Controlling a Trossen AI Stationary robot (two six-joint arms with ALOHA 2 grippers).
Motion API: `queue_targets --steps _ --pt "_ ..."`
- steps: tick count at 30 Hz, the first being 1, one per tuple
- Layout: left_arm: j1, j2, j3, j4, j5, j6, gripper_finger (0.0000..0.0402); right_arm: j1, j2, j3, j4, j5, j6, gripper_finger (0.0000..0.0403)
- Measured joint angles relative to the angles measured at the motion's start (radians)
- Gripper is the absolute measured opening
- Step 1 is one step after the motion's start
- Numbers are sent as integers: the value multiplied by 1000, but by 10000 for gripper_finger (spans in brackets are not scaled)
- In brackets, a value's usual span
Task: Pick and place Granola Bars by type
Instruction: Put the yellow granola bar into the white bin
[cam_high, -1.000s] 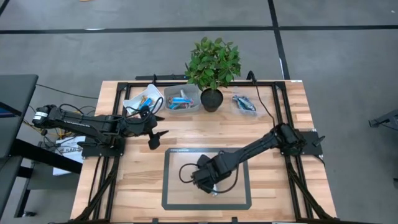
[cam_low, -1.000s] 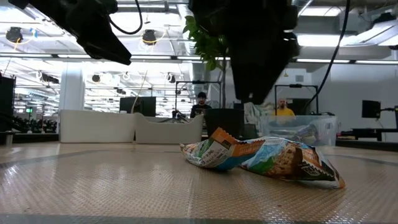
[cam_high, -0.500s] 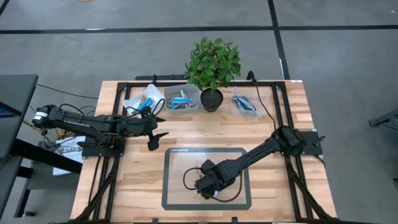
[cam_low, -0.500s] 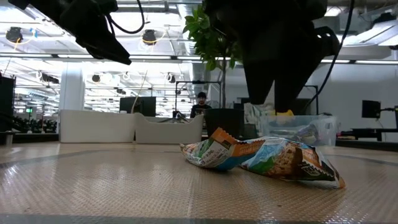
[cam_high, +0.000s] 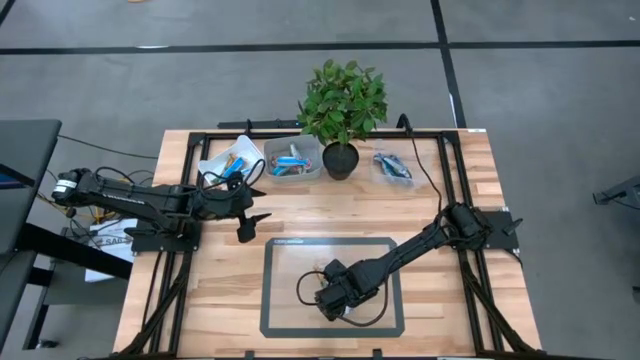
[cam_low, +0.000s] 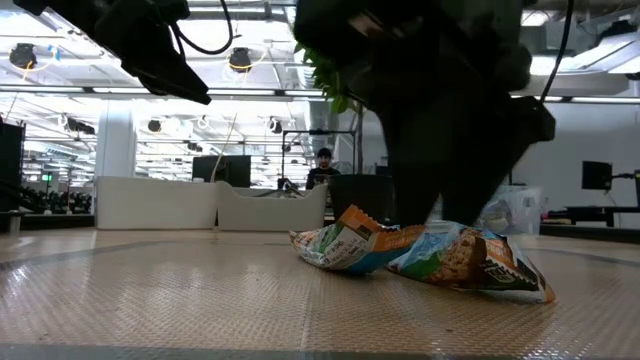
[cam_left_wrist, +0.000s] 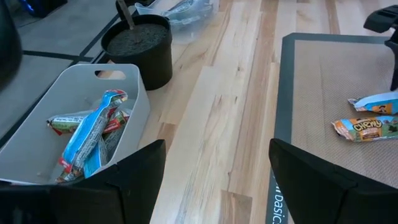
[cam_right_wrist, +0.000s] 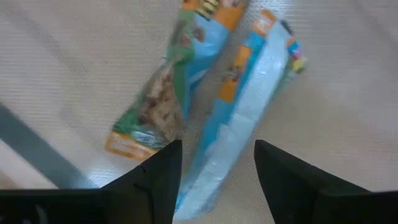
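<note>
Blue-and-orange foil Granola Bars (cam_right_wrist: 186, 106), two of them, lie side by side w/ a narrow gap between them on the grey mat (cam_high: 282, 300) at lower centre of the high view. Right hand (cam_right_wrist: 214, 180) is low over them, fingers spread w/ the pale-blue bar (cam_right_wrist: 242, 130) lined up between the tips; nothing pinched yet. Low view shows that same hand as a dark mass right on top of the pair (cam_low: 420, 255).

Left hand (cam_left_wrist: 214, 180) hangs at centre-left of the high view near the white tubs (cam_high: 255, 160), spread, holding nothing. One tub (cam_left_wrist: 74, 118) already has several bars in it; plant pot (cam_left_wrist: 138, 50) stands just beside it.

Step, as judged: pick phase, closing on one bar. Next move calls for clamping only the blue one w/o dragging its neighbour, lifting, then carrying it up-frame to the matching tub.
</note>
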Motion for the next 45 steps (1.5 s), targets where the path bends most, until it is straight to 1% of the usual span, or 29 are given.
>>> queue_targets --steps 7,13,16,23,28,33,37,41,45 --pt "0 0 0 0 0 0 278 0 0 -1 9 1 -1 178" --pt "0 0 0 0 0 0 278 -7 23 -1 16 1 -2 139" --pt "0 0 0 -1 0 0 278 -7 40 0 33 -16 -9 120" --pt "0 0 0 -2 0 -2 278 -12 64 3 56 -54 -45 97" --pt "0 0 0 1 2 -2 278 -12 58 3 43 -39 -56 67" --pt "0 0 0 10 1 -26 278 -8 49 2 34 20 -55 35" --pt "0 0 0 12 -3 -56 278 -8 40 0 29 74 -55 21" --pt "0 0 0 12 -26 -98 278 -24 15 1 18 157 -56 27" --pt "0 0 0 11 -67 -154 278 -57 -29 2 11 271 -105 37"
